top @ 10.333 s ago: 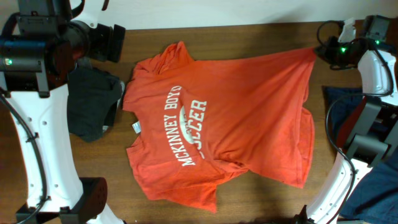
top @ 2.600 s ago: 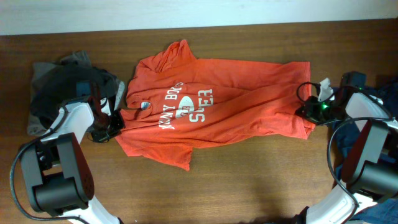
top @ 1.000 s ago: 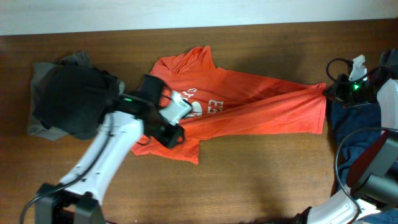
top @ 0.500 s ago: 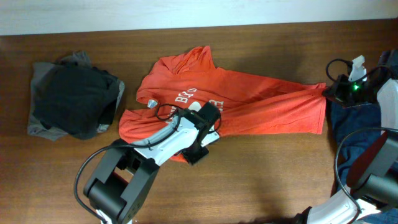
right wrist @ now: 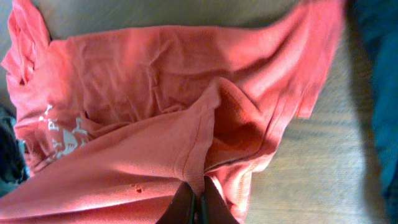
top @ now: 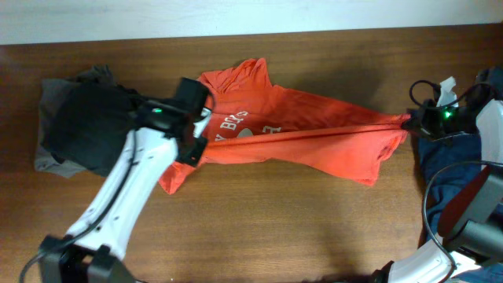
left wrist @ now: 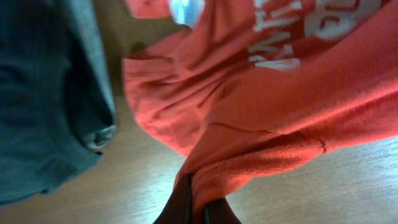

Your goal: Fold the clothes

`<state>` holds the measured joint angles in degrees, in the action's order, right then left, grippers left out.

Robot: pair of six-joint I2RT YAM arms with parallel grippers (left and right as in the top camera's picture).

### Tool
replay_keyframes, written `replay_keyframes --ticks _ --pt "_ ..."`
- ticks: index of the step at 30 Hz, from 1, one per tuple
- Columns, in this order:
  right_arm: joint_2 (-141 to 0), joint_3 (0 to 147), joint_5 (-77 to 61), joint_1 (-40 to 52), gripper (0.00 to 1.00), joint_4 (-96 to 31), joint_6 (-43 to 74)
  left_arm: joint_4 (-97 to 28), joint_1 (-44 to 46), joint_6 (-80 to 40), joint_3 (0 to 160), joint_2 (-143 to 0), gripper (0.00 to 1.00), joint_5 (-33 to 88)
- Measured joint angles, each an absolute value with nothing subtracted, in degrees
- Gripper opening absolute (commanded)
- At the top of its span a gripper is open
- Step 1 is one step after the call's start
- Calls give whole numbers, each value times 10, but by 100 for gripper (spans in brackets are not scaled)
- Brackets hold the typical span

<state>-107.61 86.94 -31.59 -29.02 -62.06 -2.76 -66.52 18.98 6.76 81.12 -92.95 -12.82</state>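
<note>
Left gripper pinching orange-red T-shirt fold; grey garment left.

— What sort of place was it?
— It looked like a robotics lab or a test room. Two white robot arms, the left arm and the right arm, stood at a wooden table, with black cables and a small green lamp.
— Anything homely?
— Only clothes: an orange T-shirt and a dark heap. Behind the table was a plain pale wall.
</note>
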Motion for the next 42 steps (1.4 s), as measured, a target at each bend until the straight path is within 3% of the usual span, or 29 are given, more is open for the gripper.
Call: replay_keyframes --ticks 9,10,11,12,13,21,27,35,42 --pt "-1076 863 -290 -186 8 -600 -27 -659 176 90 811 -925 1 -114" --pt "-1077 861 -279 -171 16 -593 -27 -657 176 92 811 -925 1 -114" --pt "-1080 860 -268 -157 38 -583 -28 -656 176 92 811 -925 1 -114" --pt "-1083 860 -256 -144 50 -573 -27 -655 176 92 811 -925 1 -114" --pt "-1083 859 -252 -142 53 -566 -26 -655 176 92 811 -925 1 -114" --pt "-1084 845 -225 -174 42 -619 -26 -651 176 94 811 -925 1 -114" --pt "-1085 756 -222 -175 35 -639 -19 -651 176 94 811 -925 2 -114" --pt "-1089 679 -226 -175 31 -528 -18 -646 176 94 811 -925 2 -114" --pt "-1089 679 -233 -175 30 -502 -46 -646 176 94 811 -925 2 -114"
